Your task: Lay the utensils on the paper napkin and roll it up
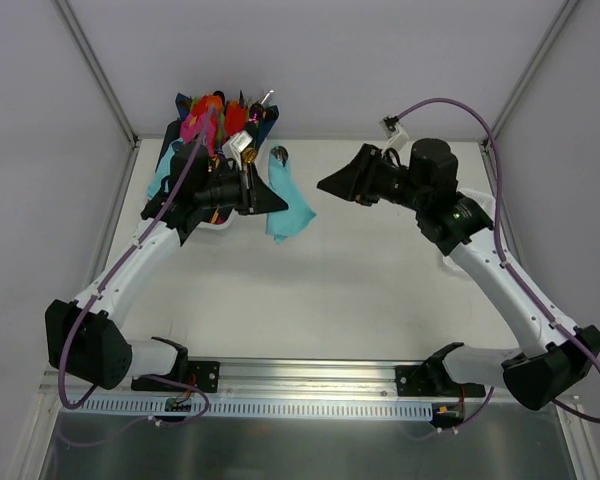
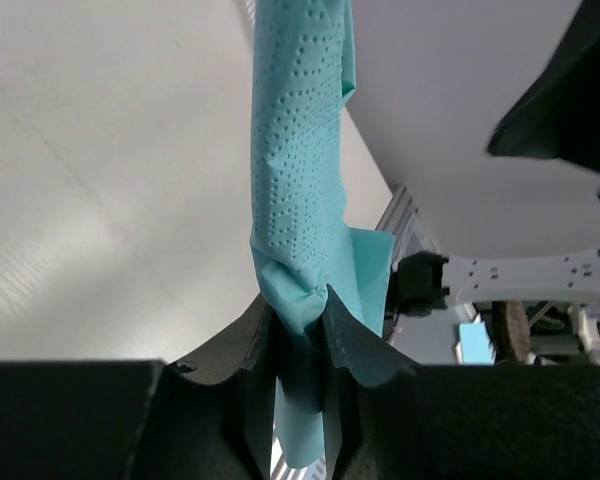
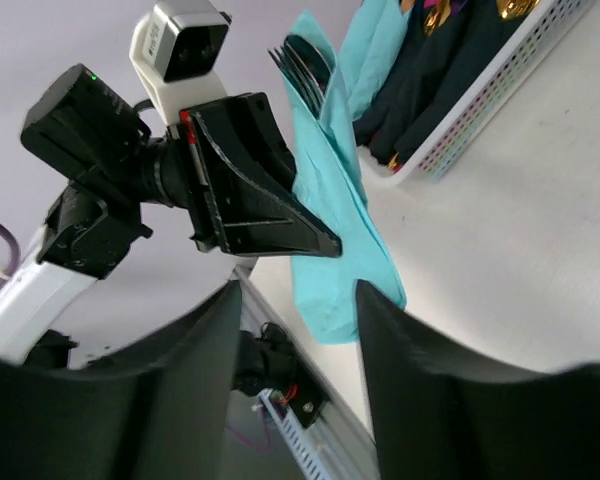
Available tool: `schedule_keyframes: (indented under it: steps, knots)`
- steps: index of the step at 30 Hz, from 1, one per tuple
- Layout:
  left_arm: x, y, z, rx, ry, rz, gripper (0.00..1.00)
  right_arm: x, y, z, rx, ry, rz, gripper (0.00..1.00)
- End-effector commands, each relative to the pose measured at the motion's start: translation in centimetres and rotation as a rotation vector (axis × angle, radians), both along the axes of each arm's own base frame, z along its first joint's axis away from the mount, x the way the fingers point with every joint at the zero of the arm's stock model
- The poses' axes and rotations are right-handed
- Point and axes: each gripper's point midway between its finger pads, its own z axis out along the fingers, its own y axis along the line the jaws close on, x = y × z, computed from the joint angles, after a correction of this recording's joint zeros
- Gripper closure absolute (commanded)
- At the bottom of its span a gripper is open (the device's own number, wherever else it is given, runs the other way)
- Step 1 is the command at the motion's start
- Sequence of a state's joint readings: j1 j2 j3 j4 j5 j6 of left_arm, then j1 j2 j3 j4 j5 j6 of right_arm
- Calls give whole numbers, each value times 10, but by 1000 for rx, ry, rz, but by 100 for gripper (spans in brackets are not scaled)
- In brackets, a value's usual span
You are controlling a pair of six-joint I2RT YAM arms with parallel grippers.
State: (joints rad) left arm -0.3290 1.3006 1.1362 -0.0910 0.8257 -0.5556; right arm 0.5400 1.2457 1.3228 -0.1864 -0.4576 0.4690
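The left gripper (image 2: 300, 325) pinches the rolled teal paper napkin (image 2: 300, 180), with the utensils (image 3: 305, 65) poking from one end, while the right gripper (image 1: 325, 184), spread and empty, faces it nearby.

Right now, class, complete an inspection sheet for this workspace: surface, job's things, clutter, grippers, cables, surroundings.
Surface: white table, no spills seen.
Job's things: teal paper napkin rolled around cutlery, fork tines showing at one end.
Clutter: white basket of dark and pink napkin bundles, far left.
Grippers: left gripper shut on the paper napkin; right gripper open, apart from it.
Cables: purple cable looping over the right arm; another along the left.
Surroundings: pale walls, metal rail at near edge.
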Motion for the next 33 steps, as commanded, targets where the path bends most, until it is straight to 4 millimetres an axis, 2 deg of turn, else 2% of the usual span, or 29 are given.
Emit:
schedule_keyframes:
  steps: [1,6,7,9,12,14,18,24,27,30,31,33]
  knots:
    - [25,6,45,-125,-52,72,100,8,6,2,11,9,-88,44]
    - [40,21,71,-246,-65,122,100,5,26,-13,61,45,-91,31]
    - [41,22,71,-269,-31,132,100,1,32,-12,68,42,-83,27]
    - [42,23,79,-306,-62,128,100,4,36,-14,68,34,-94,25]
    - [41,22,80,-338,-39,130,100,6,47,-15,66,36,-90,23]
    - [39,22,81,-354,-37,127,100,8,53,-11,72,30,-86,23]
    - [35,22,85,-359,-45,121,100,14,65,10,122,-10,-71,23]
    - [30,22,89,-370,-50,110,100,20,78,21,145,-19,-52,23]
    - [27,22,93,-385,-50,99,100,23,84,19,144,-9,-37,29]
    - [25,22,93,-417,-17,96,100,22,88,17,158,-3,-19,57]
    - [23,23,96,-439,-16,90,100,21,88,15,161,3,-18,70]
    - [22,23,99,-462,-12,81,100,19,88,10,163,14,-9,78]
